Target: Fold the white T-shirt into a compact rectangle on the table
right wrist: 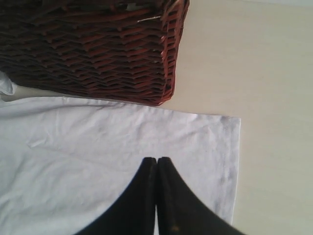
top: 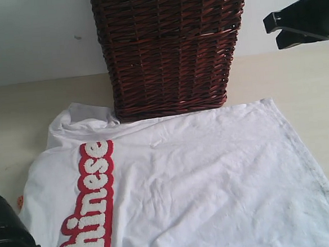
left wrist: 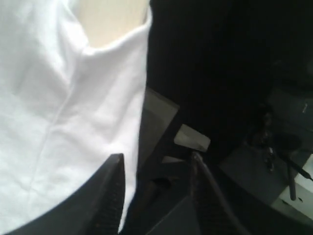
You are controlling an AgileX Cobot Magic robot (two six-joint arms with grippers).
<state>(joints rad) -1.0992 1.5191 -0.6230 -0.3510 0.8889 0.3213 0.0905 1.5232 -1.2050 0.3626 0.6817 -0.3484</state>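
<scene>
Shut tight and gripping nothing, right gripper [right wrist: 156, 161] hung over the shirt [top: 213, 176], which lay spread on the table [top: 297, 80] at the base of the basket [top: 170, 49]. And the left gripper [left wrist: 156, 156] stood with jaws apart, shirt edge just beside one finger [left wrist: 110, 196].

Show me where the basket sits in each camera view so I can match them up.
Exterior: the basket stands at top centre, behind the shirt.
Left wrist: not in it.
Right wrist: the basket lies beyond the shut right gripper, across the shirt.
Shared landmark: the shirt, seen in all three; its edge runs by the basket's base in two.
</scene>
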